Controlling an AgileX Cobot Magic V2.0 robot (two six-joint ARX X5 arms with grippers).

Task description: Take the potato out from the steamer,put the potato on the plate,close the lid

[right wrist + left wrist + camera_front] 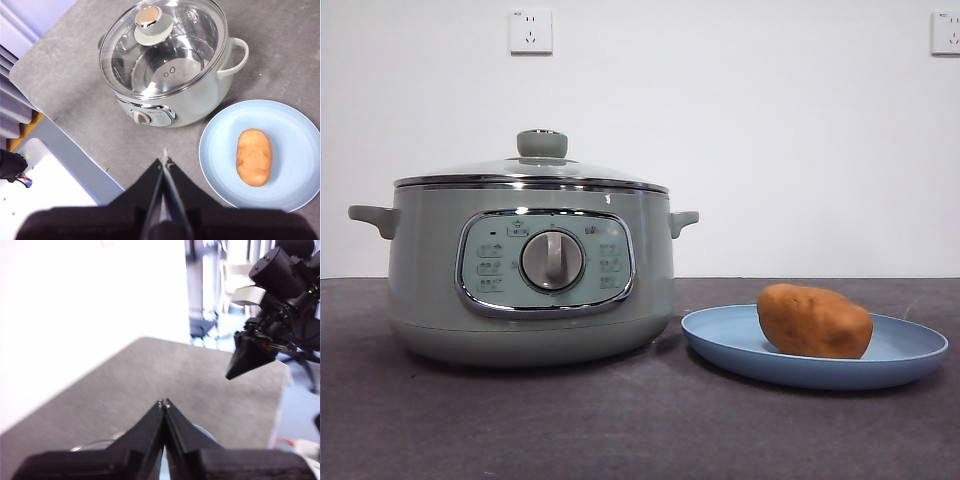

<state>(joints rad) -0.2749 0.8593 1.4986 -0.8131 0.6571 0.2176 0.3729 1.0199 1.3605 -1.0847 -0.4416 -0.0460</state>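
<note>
Grey table [620, 420], lid [165, 47] on steamer [530, 270], potato [814, 321] on plate [910, 350], left claw [164, 402] and right claw [165, 161] pressed together.

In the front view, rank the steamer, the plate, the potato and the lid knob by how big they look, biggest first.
1. Steamer, by far the largest.
2. Plate, wide but shallow, seen nearly edge-on.
3. Potato, lying on the plate.
4. Lid knob, the smallest.
No close calls here.

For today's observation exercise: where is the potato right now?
In the front view the potato lies on the blue plate, right of the lidded steamer and apart from it.
</note>
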